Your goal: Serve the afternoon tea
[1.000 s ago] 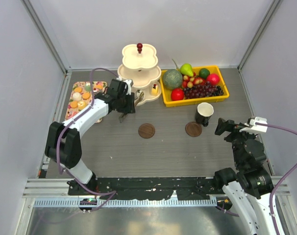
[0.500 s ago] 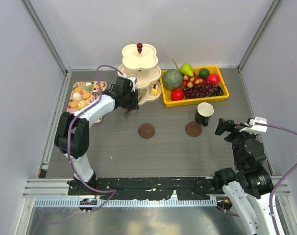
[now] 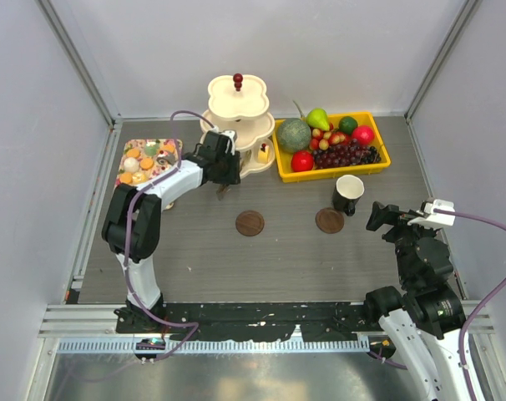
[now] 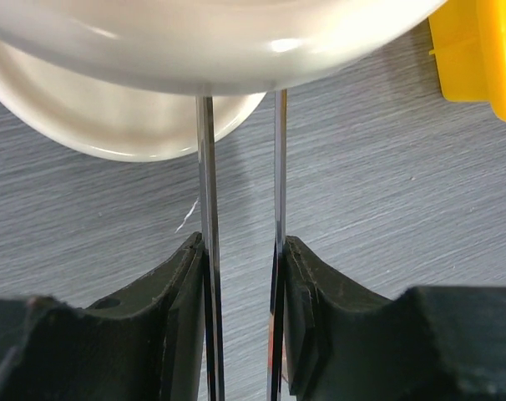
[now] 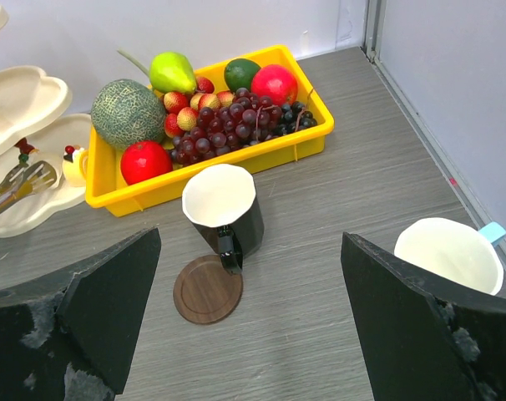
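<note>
The left gripper (image 4: 242, 251) is clamped on a pair of thin metal tongs (image 4: 205, 184). Their blades run forward under the rim of the cream three-tiered stand (image 3: 222, 93). A yellow cake wedge (image 3: 263, 154) sits on the stand's bottom tier. The other small sweets (image 3: 146, 164) lie on the flowered rectangular tray (image 3: 162, 164) to the left.

The right gripper (image 3: 380, 217) hovers with its fingers spread wide, holding nothing. It is near the black mug (image 5: 224, 209), which stands just beside a round wooden coaster (image 5: 207, 292). The white mug with a blue handle (image 5: 447, 253) stands well to the right of the black one.
</note>
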Controlling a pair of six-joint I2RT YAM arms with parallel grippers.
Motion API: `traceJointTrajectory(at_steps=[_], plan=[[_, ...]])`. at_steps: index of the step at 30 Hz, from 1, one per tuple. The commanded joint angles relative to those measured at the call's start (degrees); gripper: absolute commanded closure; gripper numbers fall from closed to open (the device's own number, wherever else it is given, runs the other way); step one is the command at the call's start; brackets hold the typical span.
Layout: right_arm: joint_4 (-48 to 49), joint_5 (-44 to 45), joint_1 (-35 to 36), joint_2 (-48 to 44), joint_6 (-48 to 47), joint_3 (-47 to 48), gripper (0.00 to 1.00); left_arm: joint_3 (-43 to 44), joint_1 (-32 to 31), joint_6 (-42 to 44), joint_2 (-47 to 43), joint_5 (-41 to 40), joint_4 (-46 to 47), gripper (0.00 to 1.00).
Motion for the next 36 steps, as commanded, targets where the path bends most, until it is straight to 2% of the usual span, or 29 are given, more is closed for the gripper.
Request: traceJointTrajectory(at_steps=[1, 12, 26, 35, 36], plan=[[2.8, 1.0, 0.3, -0.3, -0.7, 0.0, 0.04, 2.8, -0.6, -0.6, 0.3, -0.5, 4.3, 0.59], [2.7, 1.0, 0.2, -1.0, -0.8, -0.3, 0.04, 3.1, -1.5, -1.3, 1.0, -1.0, 2.8, 0.46], [2.7, 1.0, 0.2, -1.4, -0.9, -0.3, 0.04, -1.4, -1.5, -2.1, -7.1, -2.5, -2.8, 0.44], [2.7, 0.9, 0.3, -1.6, -0.9, -0.4, 0.04, -10.3, -1.4, -3.3, -16.6, -2.5, -7.7, 0.47], [2.7, 1.0, 0.2, -1.5, -0.9, -0.4, 0.04, -11.5, -1.4, -3.4, -17.9, -4.7, -8.3, 0.48]])
